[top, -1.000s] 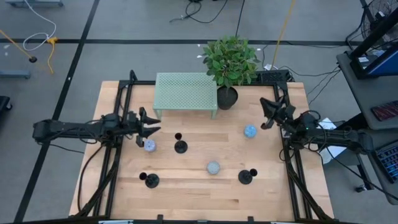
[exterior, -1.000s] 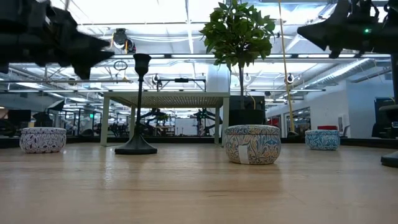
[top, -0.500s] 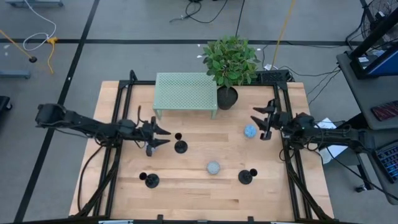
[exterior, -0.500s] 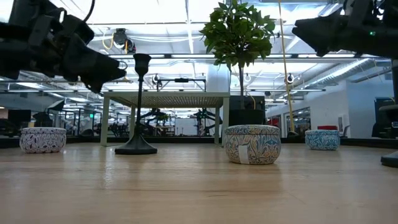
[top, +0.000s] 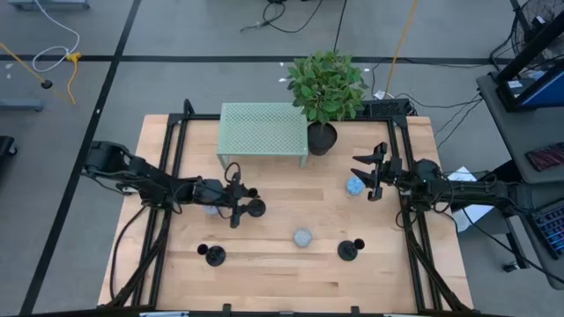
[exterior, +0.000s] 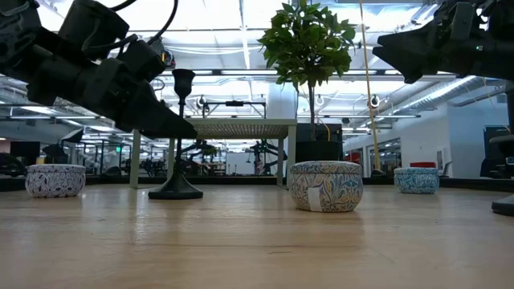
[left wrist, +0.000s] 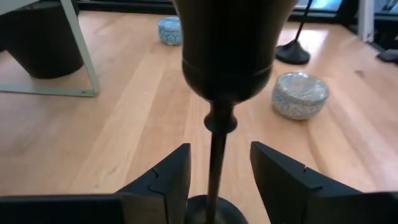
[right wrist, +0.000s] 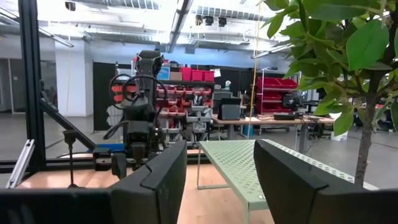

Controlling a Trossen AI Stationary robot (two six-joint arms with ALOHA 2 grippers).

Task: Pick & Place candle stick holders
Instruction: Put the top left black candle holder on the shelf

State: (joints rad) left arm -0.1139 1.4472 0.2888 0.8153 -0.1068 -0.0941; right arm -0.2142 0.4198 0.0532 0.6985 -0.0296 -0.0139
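Three matte-black candle stick holders stand upright on their disc bases: one mid-left (top: 256, 209), one near-left (top: 214, 255), one near-right (top: 350, 250). My left gripper (top: 241, 203) is open at the mid-left holder. In the left wrist view its two fingers (left wrist: 168, 180) stand on either side of the thin stem (left wrist: 215, 158), below the cup top (left wrist: 229, 43), without touching it. In the low view this holder (exterior: 178, 136) stands just behind the gripper (exterior: 165, 120). My right gripper (top: 370, 176) is open and empty, above the table's right side near a blue tin (top: 354, 186).
A green mesh rack (top: 263, 132) and a potted plant (top: 322, 136) stand at the far edge. A patterned tin (top: 302, 238) sits at centre, and another (top: 210, 208) is partly under my left arm. Bare wood lies along the near edge.
My left gripper has gone toward the table's right edge and down to the mid-left candle stick holder, and its open fingers now straddle the stem. My right gripper has shifted slightly toward the table's left. The holders have stayed in place.
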